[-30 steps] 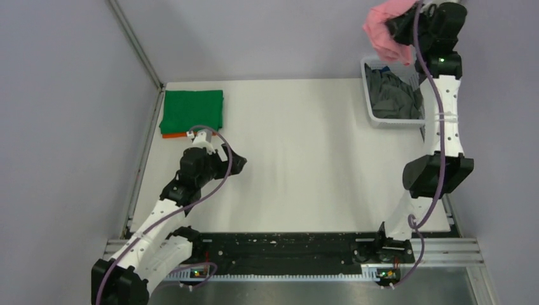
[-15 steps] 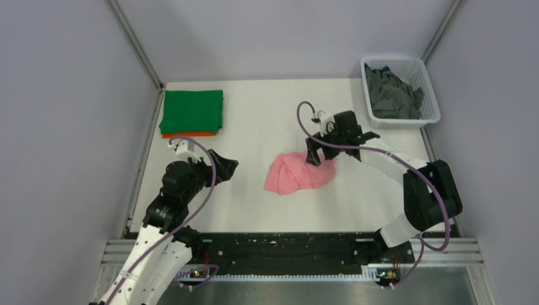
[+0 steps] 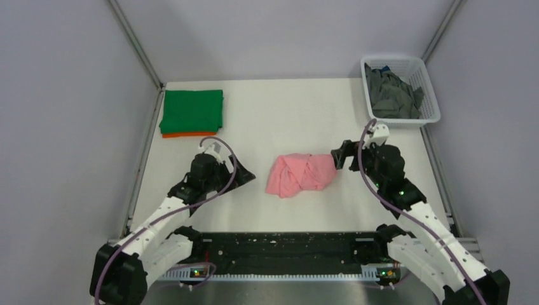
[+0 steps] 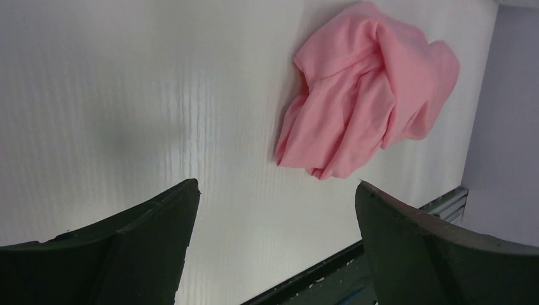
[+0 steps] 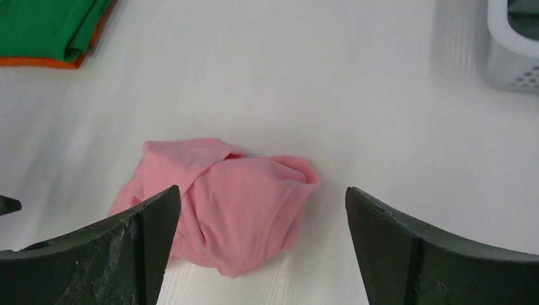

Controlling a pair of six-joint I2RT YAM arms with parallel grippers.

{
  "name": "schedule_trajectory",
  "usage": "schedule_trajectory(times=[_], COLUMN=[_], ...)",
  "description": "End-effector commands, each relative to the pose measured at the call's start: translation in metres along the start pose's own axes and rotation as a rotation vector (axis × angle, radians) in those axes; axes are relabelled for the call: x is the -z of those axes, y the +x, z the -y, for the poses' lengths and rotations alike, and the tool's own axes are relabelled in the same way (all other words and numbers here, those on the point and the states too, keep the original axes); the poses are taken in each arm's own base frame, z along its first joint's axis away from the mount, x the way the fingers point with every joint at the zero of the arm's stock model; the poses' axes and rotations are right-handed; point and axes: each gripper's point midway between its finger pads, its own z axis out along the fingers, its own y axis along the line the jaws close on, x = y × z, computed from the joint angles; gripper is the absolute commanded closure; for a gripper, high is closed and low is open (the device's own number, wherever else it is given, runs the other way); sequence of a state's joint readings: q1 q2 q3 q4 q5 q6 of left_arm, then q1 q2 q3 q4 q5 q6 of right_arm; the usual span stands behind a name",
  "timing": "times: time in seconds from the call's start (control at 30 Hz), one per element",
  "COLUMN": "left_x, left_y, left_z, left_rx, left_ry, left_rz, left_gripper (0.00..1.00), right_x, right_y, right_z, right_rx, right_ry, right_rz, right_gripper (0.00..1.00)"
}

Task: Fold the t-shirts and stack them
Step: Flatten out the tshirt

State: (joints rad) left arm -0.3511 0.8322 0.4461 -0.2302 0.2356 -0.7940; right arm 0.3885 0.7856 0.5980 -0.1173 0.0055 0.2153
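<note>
Starting at our left claw (image 3: 240, 176), we see its 2 dark fingers spread wide with nothing between them. It is held over the bare white table (image 3: 286, 108), tips pointing toward the crumpled light pink t-shirt (image 3: 302, 175), which lies just to its right and apart from it. Our right claw (image 3: 341, 155) is spread just as wide and holds nothing. It sits at the shirt's opposite edge, close beside the cloth, and from the top view we cannot tell whether its tips brush the fabric.

The pink t-shirt rests bunched in a loose heap near the middle of the table, between the 2 claws, its folds lapped over one another.

Farther out, at the far left corner, a folded green t-shirt (image 3: 192, 110) lies flat on an orange t-shirt (image 3: 184, 135), of which only a thin edge shows along the near side. At the far right corner, a white lattice basket (image 3: 429, 86) holds dark grey t-shirts (image 3: 391, 95) in a rumpled pile.
</note>
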Motion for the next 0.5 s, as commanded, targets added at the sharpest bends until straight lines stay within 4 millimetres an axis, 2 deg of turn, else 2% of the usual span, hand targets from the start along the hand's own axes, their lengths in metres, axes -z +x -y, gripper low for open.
schedule_trajectory(times=[0.0,0.3,0.47], left_x=[-0.023,-0.074,-0.096], left_y=[0.016,0.053,0.065], left_z=[0.027,0.025,0.024], left_rx=[-0.035,-0.117,-0.132], left_ry=[0.106,-0.015,-0.053], left_rz=[-0.075,-0.238,-0.289], left_gripper=[0.06,0.28,0.43], right_x=[0.012,0.014,0.014], right_y=[0.026,0.059,0.081], right_z=[0.020,0.008,0.021], right_rx=[-0.174,-0.260,-0.292], right_ry=[0.123,0.089,0.171], right_rz=[0.004,-0.149,-0.206], right_gripper=[0.01,0.03,0.03])
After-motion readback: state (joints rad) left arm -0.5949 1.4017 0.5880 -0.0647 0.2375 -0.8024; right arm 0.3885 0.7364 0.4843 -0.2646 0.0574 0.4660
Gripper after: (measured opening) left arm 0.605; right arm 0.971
